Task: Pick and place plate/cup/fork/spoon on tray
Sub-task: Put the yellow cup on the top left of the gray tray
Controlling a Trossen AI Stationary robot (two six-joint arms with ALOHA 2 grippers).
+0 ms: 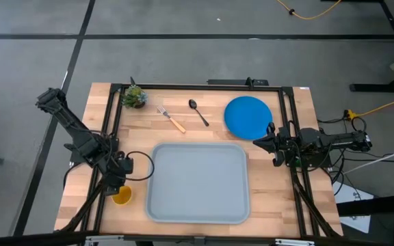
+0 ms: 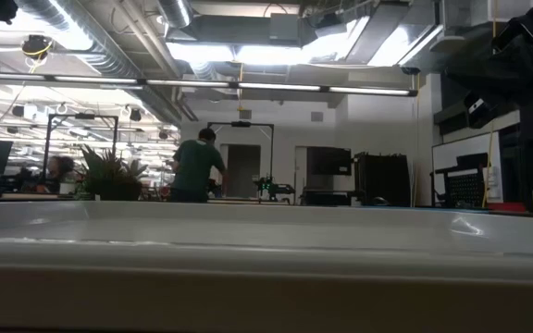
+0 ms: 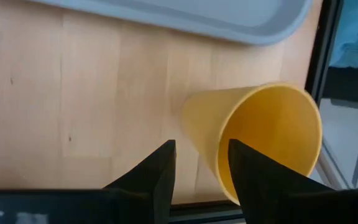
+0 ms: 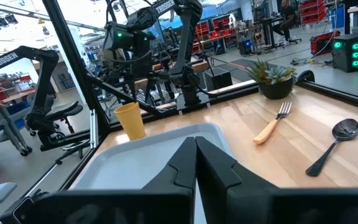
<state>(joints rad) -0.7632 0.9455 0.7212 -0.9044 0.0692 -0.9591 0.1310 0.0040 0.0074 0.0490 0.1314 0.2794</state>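
Two grippers showed above the wooden table [image 1: 183,147], with the tray [image 1: 197,183] lying between them as the landmark. The tray held nothing. The left gripper [image 1: 117,179] hung just off the tray's left side near its front corner, directly over the cup [image 1: 122,197]. In the left wrist view its fingers [image 3: 160,177] stood apart, one of them crossing in front of the cup's wall [image 3: 253,137], and they had not closed on anything; whether a finger touched the cup could not be told. The cup stood upright on the wood in the right wrist view [image 4: 130,121], just beside the tray's rim.

The right gripper [image 1: 265,142] waited off the tray's right rear corner, its fingers [image 4: 213,168] pressed together and holding nothing. The plate [image 1: 248,117] lay flat behind the tray's right rear corner, close to that gripper. The spoon [image 1: 198,112] and the fork [image 1: 171,119] lay side by side behind the tray's rear edge, apart from each other, the fork to the left. A small potted plant [image 1: 135,97] sat farther left and behind the fork.
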